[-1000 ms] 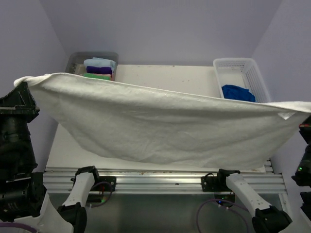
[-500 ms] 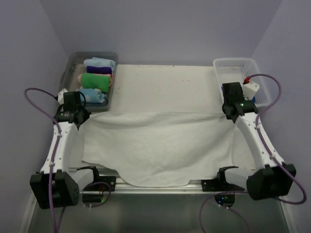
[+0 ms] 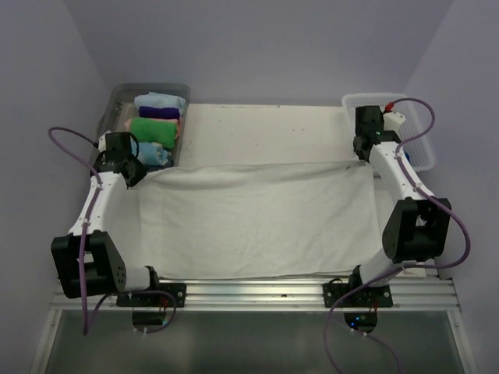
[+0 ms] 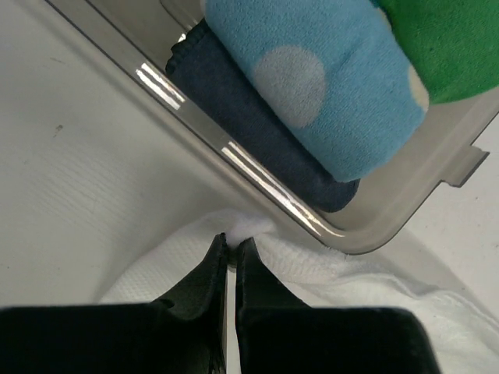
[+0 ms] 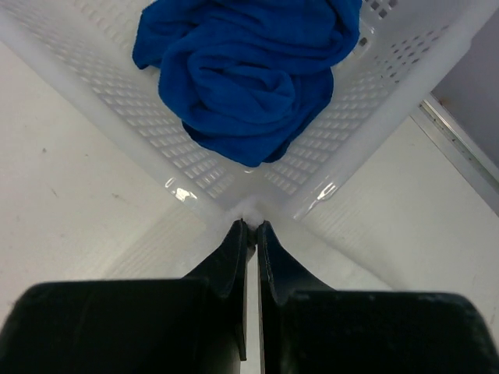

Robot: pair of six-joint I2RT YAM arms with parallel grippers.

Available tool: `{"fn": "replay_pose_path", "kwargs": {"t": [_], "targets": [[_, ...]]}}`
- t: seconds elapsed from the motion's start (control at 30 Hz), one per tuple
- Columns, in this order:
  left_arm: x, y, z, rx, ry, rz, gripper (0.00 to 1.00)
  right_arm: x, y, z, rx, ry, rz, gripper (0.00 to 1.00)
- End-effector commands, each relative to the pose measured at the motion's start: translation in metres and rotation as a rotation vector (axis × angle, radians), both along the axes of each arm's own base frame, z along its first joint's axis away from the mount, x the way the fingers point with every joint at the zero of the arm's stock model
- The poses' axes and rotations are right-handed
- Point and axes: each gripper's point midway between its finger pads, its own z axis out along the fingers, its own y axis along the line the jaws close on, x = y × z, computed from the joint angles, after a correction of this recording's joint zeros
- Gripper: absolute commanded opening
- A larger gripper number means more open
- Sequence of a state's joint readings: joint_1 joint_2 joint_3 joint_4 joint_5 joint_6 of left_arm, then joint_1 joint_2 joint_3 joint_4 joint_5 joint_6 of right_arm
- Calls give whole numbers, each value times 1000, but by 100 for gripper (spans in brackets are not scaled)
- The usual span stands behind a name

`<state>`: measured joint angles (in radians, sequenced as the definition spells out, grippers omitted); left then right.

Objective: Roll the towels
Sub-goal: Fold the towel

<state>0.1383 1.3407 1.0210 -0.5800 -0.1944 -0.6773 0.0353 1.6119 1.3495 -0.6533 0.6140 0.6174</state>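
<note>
The white towel [image 3: 257, 218] lies spread flat across the table, its near edge by the front rail. My left gripper [image 3: 137, 173] is shut on its far left corner, beside the grey bin. In the left wrist view the left gripper [image 4: 232, 240] pinches a tuft of white cloth [image 4: 312, 269]. My right gripper [image 3: 363, 159] is shut on the far right corner. In the right wrist view the right gripper [image 5: 251, 226] holds that corner against the basket's corner. The blue towel [image 5: 245, 70] sits crumpled in the white basket [image 5: 101, 109].
The grey bin [image 3: 117, 101] at the back left holds rolled towels, among them a green one [image 3: 152, 128], a pale blue dotted one [image 4: 312, 86] and a dark navy one [image 4: 257, 117]. The white basket [image 3: 413, 132] stands at the back right.
A second ago both arms held the white towel stretched high in the air. They have lowered it onto the table and drawn its far edge back toward the bin and basket.
</note>
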Motion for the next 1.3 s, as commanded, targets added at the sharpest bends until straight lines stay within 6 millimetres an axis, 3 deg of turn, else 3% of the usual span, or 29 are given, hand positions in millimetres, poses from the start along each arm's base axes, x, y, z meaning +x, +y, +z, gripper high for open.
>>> {"fn": "replay_pose_path", "kwargs": {"t": [0.0, 0.13, 0.2, 0.4, 0.57, 0.77, 0.93, 1.1, 1.27], "targets": [[32, 18, 42, 33, -147, 20, 0, 17, -6, 31, 17, -120, -18, 0], [41, 29, 54, 33, -173, 10, 0, 17, -5, 39, 40, -145, -5, 0], [44, 34, 60, 29, -183, 15, 0, 16, -16, 40, 45, -150, -27, 0], [50, 31, 66, -5, -216, 0, 0, 17, -20, 40, 51, -145, -26, 0], [60, 31, 85, -12, -265, -24, 0, 23, -23, 50, 82, -183, -23, 0], [72, 27, 86, -46, -272, -45, 0, 35, -18, 58, 107, -211, -5, 0], [75, 27, 90, -51, -275, -48, 0, 34, -17, 56, 115, -208, -2, 0], [52, 16, 82, -74, -209, -85, 0, 18, -13, 54, 129, -200, 12, 0], [11, 9, 58, -70, -107, -93, 0, -23, -12, 32, 142, -128, -8, 0]]}}
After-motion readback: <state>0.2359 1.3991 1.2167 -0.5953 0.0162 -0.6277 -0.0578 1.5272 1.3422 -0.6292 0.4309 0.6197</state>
